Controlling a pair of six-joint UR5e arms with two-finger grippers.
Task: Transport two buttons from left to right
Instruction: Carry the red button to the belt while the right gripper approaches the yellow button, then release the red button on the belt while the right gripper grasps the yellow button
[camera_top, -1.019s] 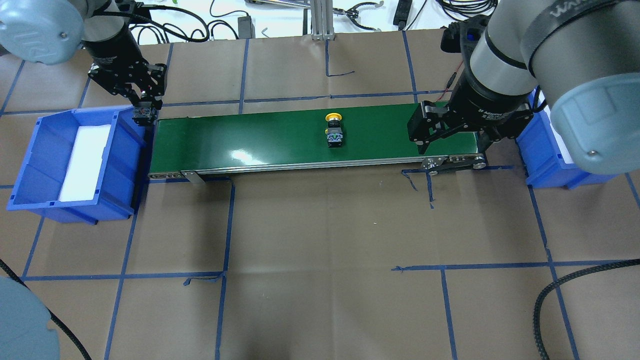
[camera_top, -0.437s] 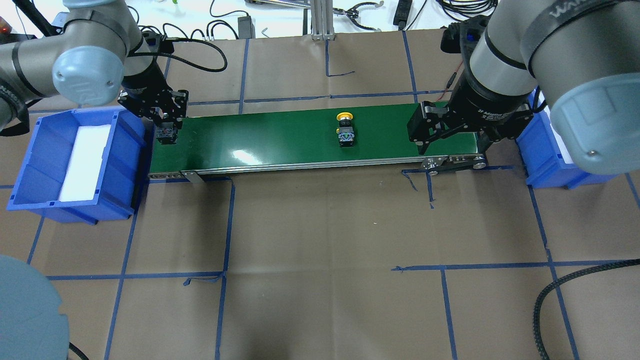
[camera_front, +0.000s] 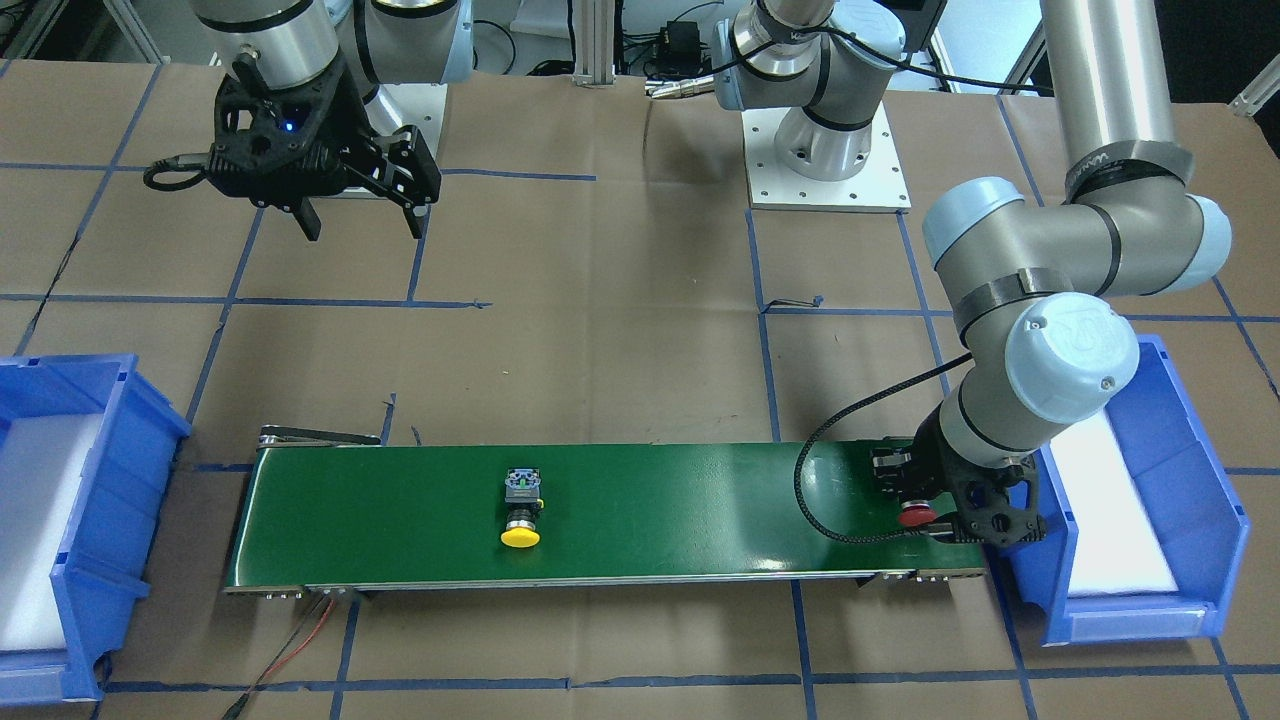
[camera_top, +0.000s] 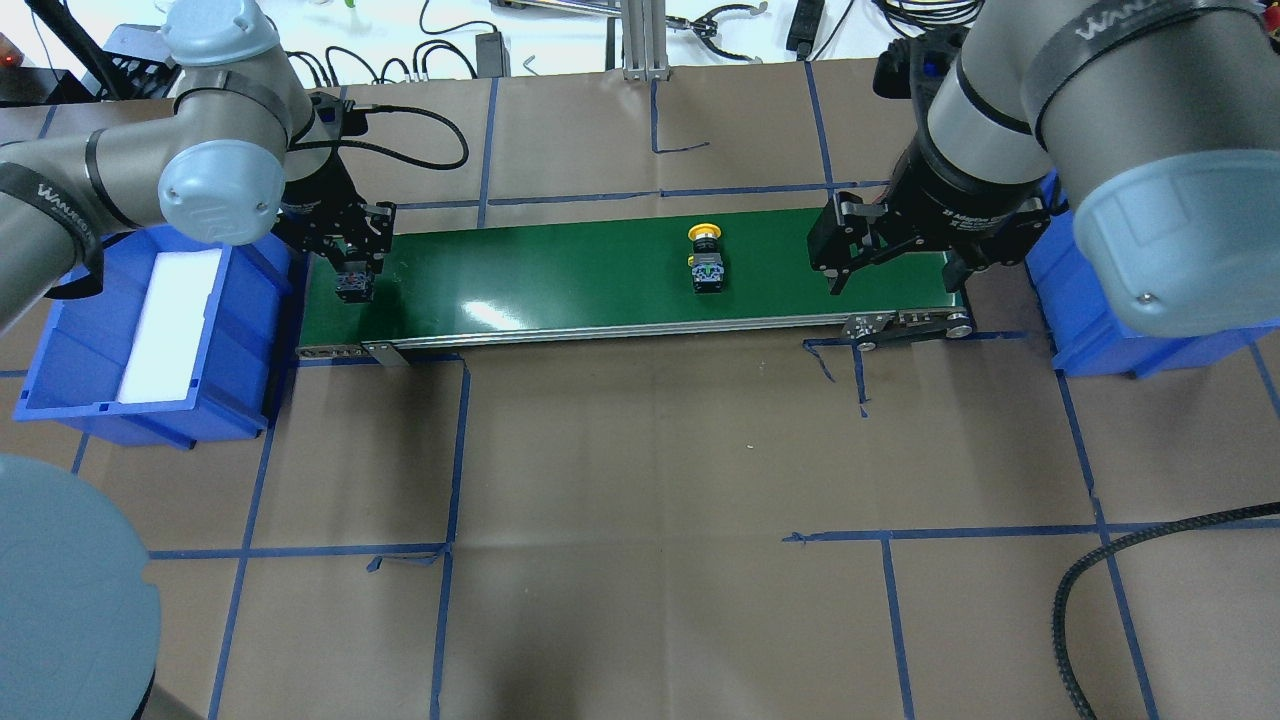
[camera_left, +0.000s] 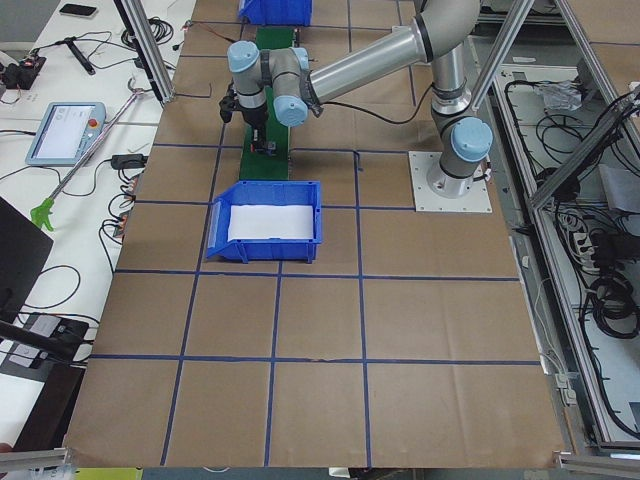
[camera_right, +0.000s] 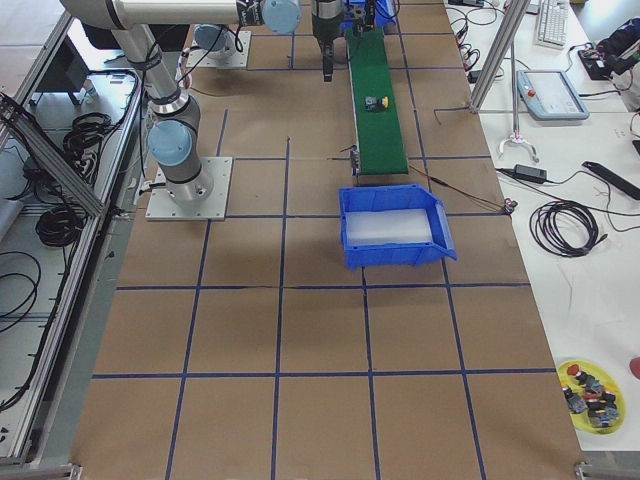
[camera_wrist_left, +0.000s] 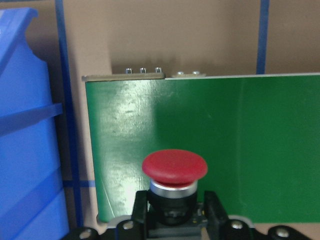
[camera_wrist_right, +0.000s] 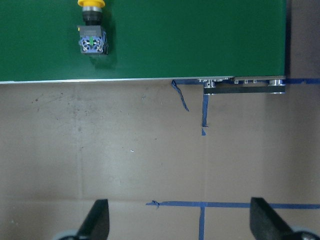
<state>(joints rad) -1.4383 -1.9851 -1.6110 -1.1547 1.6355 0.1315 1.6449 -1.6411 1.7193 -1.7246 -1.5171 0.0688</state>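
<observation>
At left end of green conveyor belt (camera_top: 560, 270), overhead view: left gripper (camera_top: 353, 283) pinching red button (camera_wrist_left: 174, 167) by its body. Mid-belt, right of centre: yellow button (camera_top: 705, 262), lying on its side. Upper right: right gripper (camera_top: 897, 285), spread wide, empty. Step judged: setting down second button. Next: release, lift clear.

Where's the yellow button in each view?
Front-facing: yellow button, left of belt centre.
Overhead: yellow button, right of belt centre.
Exterior left: cannot make it out.
Exterior right: yellow button, mid-belt.
Left wrist: not in it.
Right wrist: yellow button, top left.
Shared landmark: green belt.
</observation>
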